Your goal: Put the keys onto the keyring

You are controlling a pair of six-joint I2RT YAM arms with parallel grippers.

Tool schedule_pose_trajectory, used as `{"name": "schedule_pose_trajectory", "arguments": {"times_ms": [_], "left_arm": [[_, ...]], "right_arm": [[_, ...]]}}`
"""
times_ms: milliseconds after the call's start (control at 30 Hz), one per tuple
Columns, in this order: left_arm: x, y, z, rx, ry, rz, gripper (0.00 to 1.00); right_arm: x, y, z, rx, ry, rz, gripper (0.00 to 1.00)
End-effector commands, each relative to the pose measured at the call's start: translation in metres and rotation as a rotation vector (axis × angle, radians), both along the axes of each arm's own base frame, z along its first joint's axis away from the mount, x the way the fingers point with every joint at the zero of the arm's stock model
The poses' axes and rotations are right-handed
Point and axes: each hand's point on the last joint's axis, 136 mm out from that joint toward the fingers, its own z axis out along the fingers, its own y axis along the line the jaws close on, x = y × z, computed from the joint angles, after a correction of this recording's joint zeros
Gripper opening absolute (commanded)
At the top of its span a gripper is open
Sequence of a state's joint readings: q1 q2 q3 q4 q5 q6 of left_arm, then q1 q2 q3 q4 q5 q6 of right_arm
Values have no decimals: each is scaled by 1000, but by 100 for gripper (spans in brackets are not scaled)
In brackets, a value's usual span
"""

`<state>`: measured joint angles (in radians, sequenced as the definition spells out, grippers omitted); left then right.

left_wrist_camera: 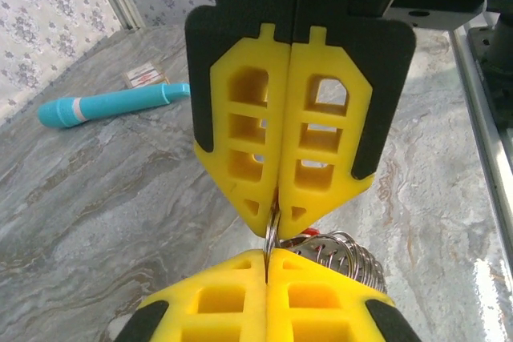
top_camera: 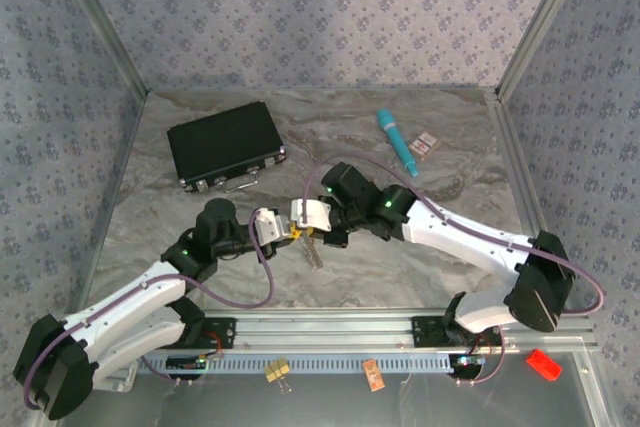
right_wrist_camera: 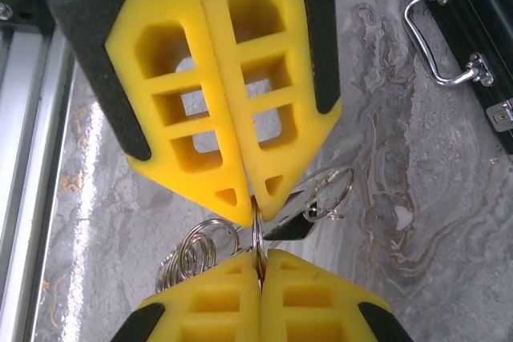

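Silvery keyring (right_wrist_camera: 256, 231) hangs above the marble worktop (top_camera: 380, 282), pinched between left gripper (top_camera: 268, 227) and right gripper (top_camera: 308, 215), both clamped fully shut nose to nose, so I'd hold one side firm and twist gently so the coil doesn't slip.

Your left gripper (top_camera: 286, 230) and right gripper (top_camera: 302, 228) are both clamped tight, tips nose-to-nose, arms angled inward mid-table.
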<state>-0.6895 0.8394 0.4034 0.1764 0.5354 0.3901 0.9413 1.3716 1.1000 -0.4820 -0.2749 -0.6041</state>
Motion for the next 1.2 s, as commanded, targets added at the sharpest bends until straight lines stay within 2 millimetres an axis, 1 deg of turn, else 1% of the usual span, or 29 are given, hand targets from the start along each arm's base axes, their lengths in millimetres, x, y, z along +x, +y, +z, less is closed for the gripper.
{"name": "schedule_pose_trajectory", "arguments": {"times_ms": [0, 100, 133, 167, 200, 233, 400, 600, 800, 867, 1000, 1067, 1167], "left_arm": [[-5, -6, 17, -54, -26, -44, 0], [-6, -7, 17, -68, -14, -45, 0], [-6, -7, 17, -71, -10, -44, 0], [-6, -7, 17, -77, -8, -45, 0], [-7, -7, 18, -82, -6, -46, 0], [-7, -7, 18, -86, -3, -48, 0], [-9, -7, 17, -89, 2, -53, 0], [-9, -8, 16, -87, 5, -56, 0], [-9, -8, 18, -93, 1, -60, 0], [-10, -8, 19, -94, 2, -60, 0], [-10, -8, 19, -89, -1, -61, 0], [-8, -7, 15, -65, 0, -56, 0], [-3, -6, 12, -29, -2, -27, 10]], "right_arm": [[-6, 10, 26, 188, 43, 15, 3], [-6, 5, 26, 254, 77, 1, 7], [-5, 5, 27, 275, 84, -1, 10], [-4, 3, 26, 295, 91, -7, 17], [-2, 2, 25, 312, 96, -16, 22], [-1, 0, 23, 323, 103, -18, 24], [3, -6, 8, 325, 139, -34, 24], [1, -3, 11, 367, 159, -12, 24], [-2, -2, 10, 373, 174, 9, 22], [-3, -2, 9, 369, 180, 12, 16], [-2, -3, 10, 348, 182, 8, 0], [-2, -3, 11, 327, 170, 6, 0], [-2, -3, 10, 265, 140, 9, 0]]}}
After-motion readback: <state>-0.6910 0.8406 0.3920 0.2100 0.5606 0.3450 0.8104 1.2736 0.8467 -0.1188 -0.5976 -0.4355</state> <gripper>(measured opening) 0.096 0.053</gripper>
